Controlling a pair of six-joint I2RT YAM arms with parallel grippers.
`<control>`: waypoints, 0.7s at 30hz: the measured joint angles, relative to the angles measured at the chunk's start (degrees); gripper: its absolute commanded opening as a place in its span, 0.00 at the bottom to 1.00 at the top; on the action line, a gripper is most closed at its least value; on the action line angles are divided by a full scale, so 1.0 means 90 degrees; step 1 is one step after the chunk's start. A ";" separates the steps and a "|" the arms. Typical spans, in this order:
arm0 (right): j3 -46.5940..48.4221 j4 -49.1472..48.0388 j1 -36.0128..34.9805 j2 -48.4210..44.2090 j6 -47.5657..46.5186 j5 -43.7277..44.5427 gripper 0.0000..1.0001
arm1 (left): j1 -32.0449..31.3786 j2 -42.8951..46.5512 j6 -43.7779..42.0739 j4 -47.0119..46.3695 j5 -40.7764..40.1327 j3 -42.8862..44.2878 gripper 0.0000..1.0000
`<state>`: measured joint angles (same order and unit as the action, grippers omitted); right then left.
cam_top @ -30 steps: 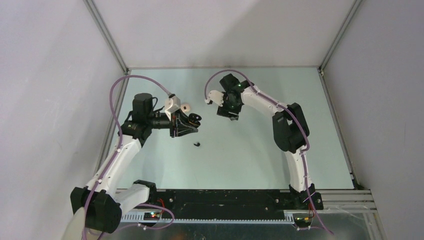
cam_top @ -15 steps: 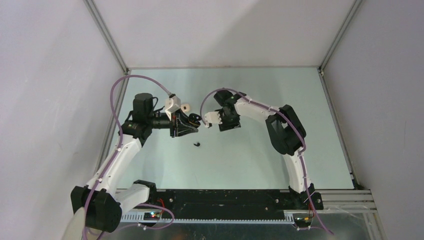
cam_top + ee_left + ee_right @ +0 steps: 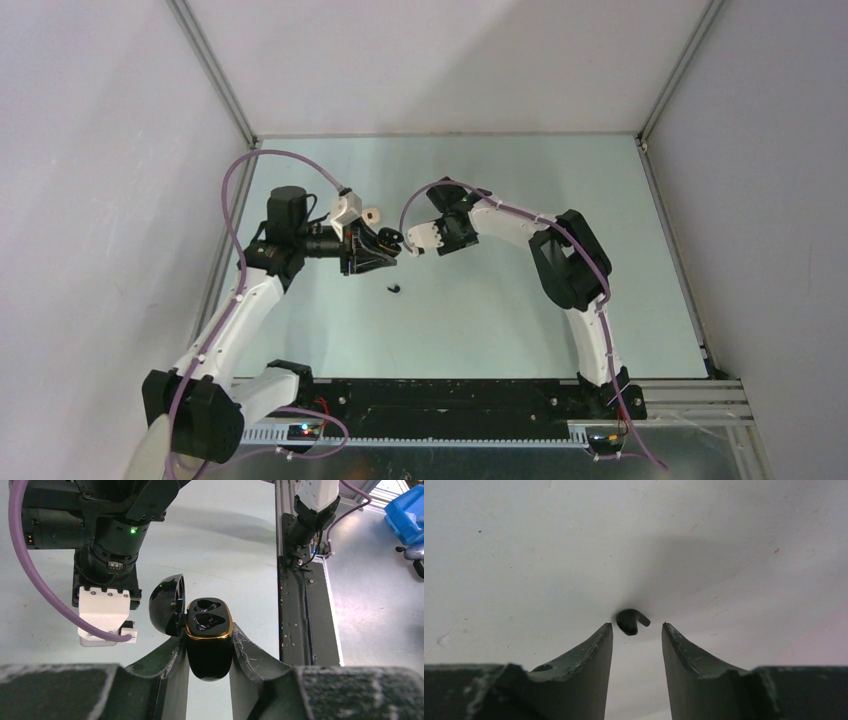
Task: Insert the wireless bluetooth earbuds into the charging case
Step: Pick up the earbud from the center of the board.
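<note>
1. Between the fingertips of the right gripper [image 3: 637, 626], on the table [image 3: 524, 555], lies one black earbud [image 3: 631, 621]. It looks tiny, light, hard and probably slippery, so it is best pinched across its rounded head.
2. Its jaws stand part open, flanking the bud without visibly touching it.
3. Nearby, the left gripper [image 3: 207, 636] is clenched on the open charging case [image 3: 209, 625].

We are gripping the charging case [image 3: 209, 652] in the left tool [image 3: 208, 633], its lid [image 3: 167, 611] hanging open on the side facing the right tool [image 3: 637, 626]. The right tool is hovering just right of it, over the counter [image 3: 520, 300], an earbud [image 3: 630, 621] lying just beyond its fingertips [image 3: 605, 632]. A second earbud [image 3: 394, 289] is lying on the counter, nearer us.
</note>
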<state>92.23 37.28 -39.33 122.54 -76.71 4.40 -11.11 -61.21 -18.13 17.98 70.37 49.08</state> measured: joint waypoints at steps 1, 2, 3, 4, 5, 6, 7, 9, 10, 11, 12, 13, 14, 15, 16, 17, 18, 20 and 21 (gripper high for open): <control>0.0000 -0.0012 -0.0005 0.0005 -0.0015 0.0012 0.43 | 0.0000 -0.0007 0.0000 0.0012 0.0007 0.0000 0.00; 0.0000 -0.0029 -0.0010 0.0019 -0.0024 0.0027 0.42 | 0.0000 -0.0010 -0.0002 0.0017 0.0019 0.0000 0.00; 0.0000 -0.0041 -0.0012 0.0034 -0.0034 0.0032 0.43 | 0.0000 -0.0010 -0.0002 0.0017 0.0034 0.0000 0.00; 0.0000 -0.0044 -0.0012 0.0053 -0.0044 0.0032 0.43 | 0.0000 -0.0012 -0.0007 0.0017 0.0041 0.0000 0.00; 0.0000 -0.0044 -0.0017 0.0066 -0.0053 0.0032 0.43 | 0.0000 -0.0012 -0.0017 0.0017 0.0041 0.0000 0.00; 0.0000 -0.0041 -0.0022 0.0078 -0.0061 0.0027 0.43 | 0.0000 -0.0012 -0.0024 0.0019 0.0041 0.0000 0.00; 0.0000 -0.0036 -0.0029 0.0080 -0.0085 0.0024 0.43 | 0.0000 -0.0017 -0.0039 0.0017 0.0044 0.0000 0.00; 0.0000 -0.0034 -0.0039 0.0083 -0.0134 0.0010 0.42 | 0.0000 -0.0027 -0.0041 0.0022 0.0044 0.0000 0.00; 0.0000 -0.0029 -0.0041 0.0083 -0.0158 0.0012 0.40 | 0.0000 -0.0032 -0.0044 0.0024 0.0044 0.0000 0.00; 0.0000 -0.0029 -0.0041 0.0083 -0.0168 0.0012 0.35 | 0.0000 -0.0034 -0.0044 0.0029 0.0044 0.0000 0.00; 0.0000 -0.0027 -0.0041 0.0085 -0.0177 0.0010 0.33 | 0.0000 -0.0034 -0.0044 0.0044 0.0044 0.0000 0.00; 0.0000 -0.0029 -0.0051 0.0090 -0.0185 0.0012 0.28 | 0.0000 -0.0034 -0.0046 0.0058 0.0044 0.0000 0.00; 0.0000 -0.0032 -0.0051 0.0102 -0.0185 0.0015 0.26 | 0.0000 -0.0034 -0.0046 0.0068 0.0044 0.0000 0.00; 0.0000 -0.0032 -0.0051 0.0117 -0.0194 0.0015 0.24 | 0.0000 -0.0034 -0.0049 0.0073 0.0044 0.0000 0.00; 0.0000 -0.0036 -0.0051 0.0134 -0.0197 0.0022 0.22 | 0.0000 -0.0034 -0.0049 0.0075 0.0044 0.0000 0.00; 0.0000 -0.0046 -0.0053 0.0141 -0.0194 0.0041 0.19 | 0.0000 -0.0034 -0.0049 0.0075 0.0046 0.0000 0.00; 0.0000 -0.0061 -0.0053 0.0141 -0.0197 0.0041 0.18 | 0.0000 -0.0034 -0.0051 0.0080 0.0044 0.0000 0.00; 0.0000 -0.0126 -0.0058 0.0143 -0.0170 0.0068 0.17 | 0.0000 -0.0041 -0.0051 0.0087 0.0046 0.0000 0.00; 0.0000 -0.0151 -0.0058 0.0146 -0.0151 0.0075 0.16 | 0.0000 -0.0046 -0.0053 0.0090 0.0046 0.0000 0.00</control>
<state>92.23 35.92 -39.86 123.85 -78.06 5.08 -11.11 -61.63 -18.61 18.79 70.78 49.08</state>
